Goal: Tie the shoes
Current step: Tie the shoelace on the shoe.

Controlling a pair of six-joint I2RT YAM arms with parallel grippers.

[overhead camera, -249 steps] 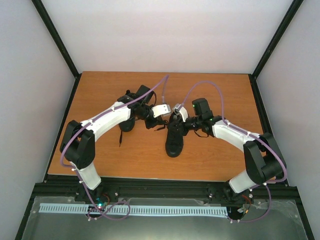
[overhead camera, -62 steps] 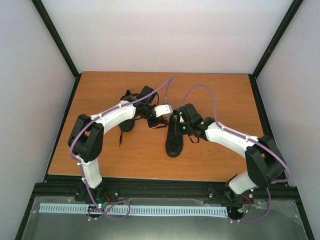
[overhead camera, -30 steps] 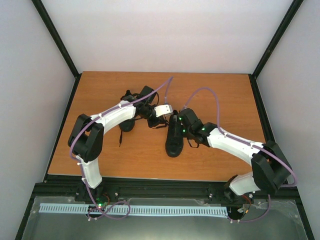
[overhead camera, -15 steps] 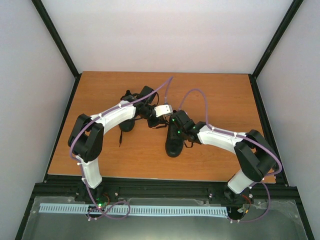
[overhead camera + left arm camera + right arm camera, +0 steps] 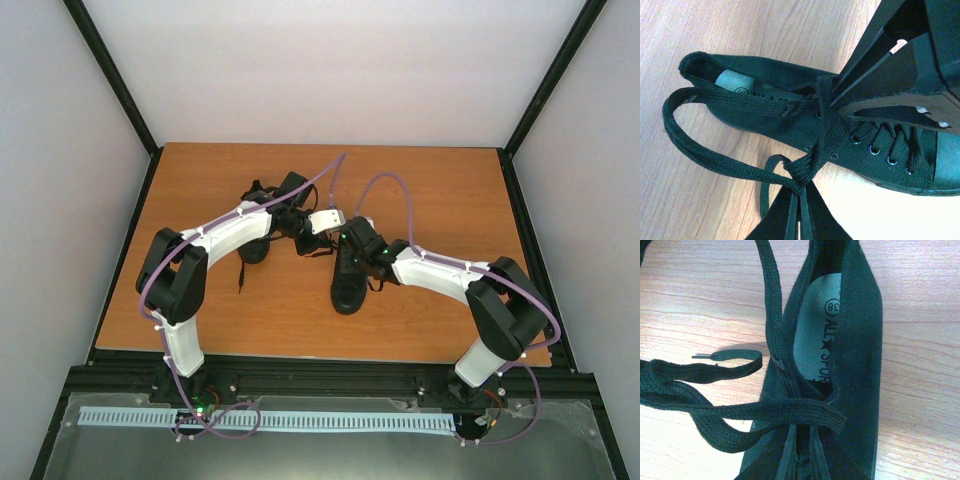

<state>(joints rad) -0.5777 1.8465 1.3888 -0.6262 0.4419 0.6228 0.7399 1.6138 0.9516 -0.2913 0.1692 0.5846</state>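
Canvas, black, soft and light: the shoe (image 5: 347,285) at the middle of the table (image 5: 430,180) would likely slide if tugged; the other shoe (image 5: 254,247) lies near, to its left. Its flat lace (image 5: 715,159) looks limp, best pinched beside the crossing. The left gripper (image 5: 800,195) is clamped on that crossing; the right gripper (image 5: 832,97) sits narrow at the tongue, grip unclear

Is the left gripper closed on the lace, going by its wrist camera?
Yes, the left gripper has its fingers pressed together on the black lace where its strands cross beside the black sneaker.
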